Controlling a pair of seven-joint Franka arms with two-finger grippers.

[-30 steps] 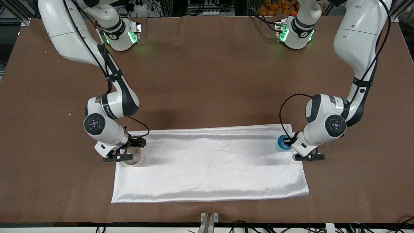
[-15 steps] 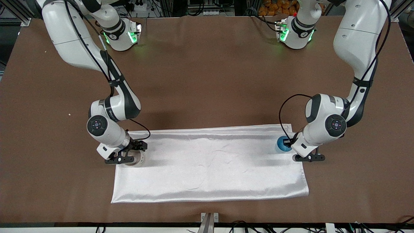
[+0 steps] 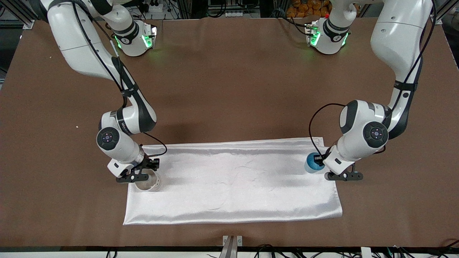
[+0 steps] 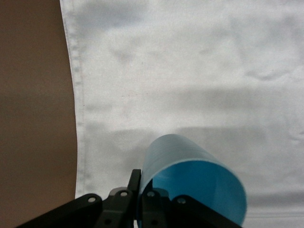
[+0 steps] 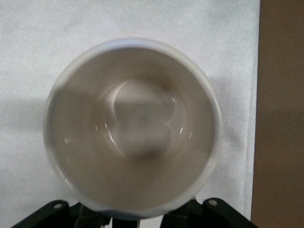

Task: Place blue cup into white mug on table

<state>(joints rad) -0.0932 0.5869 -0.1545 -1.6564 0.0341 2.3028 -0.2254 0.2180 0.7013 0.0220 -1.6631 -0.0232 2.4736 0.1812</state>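
Note:
The blue cup [image 3: 311,163] is over the white cloth's corner at the left arm's end. My left gripper [image 3: 320,162] is shut on its wall, one finger outside and one inside, and holds it tilted. In the left wrist view the blue cup [image 4: 190,183] shows its bright inside, pinched by my left gripper [image 4: 142,190]. The white mug [image 3: 146,182] is at the cloth's corner at the right arm's end. My right gripper [image 3: 139,172] is closing on its rim. In the right wrist view the white mug [image 5: 133,128] is empty, and its rim hides part of my right gripper [image 5: 133,216].
A shiny white cloth [image 3: 233,182] lies across the brown table [image 3: 229,89] between the two cups. A small metal bracket [image 3: 232,243] sits at the table edge nearest the front camera.
My left gripper has tipped and raised the blue cup slightly. My right gripper has shifted a little with the mug, which now shows more of its open top.

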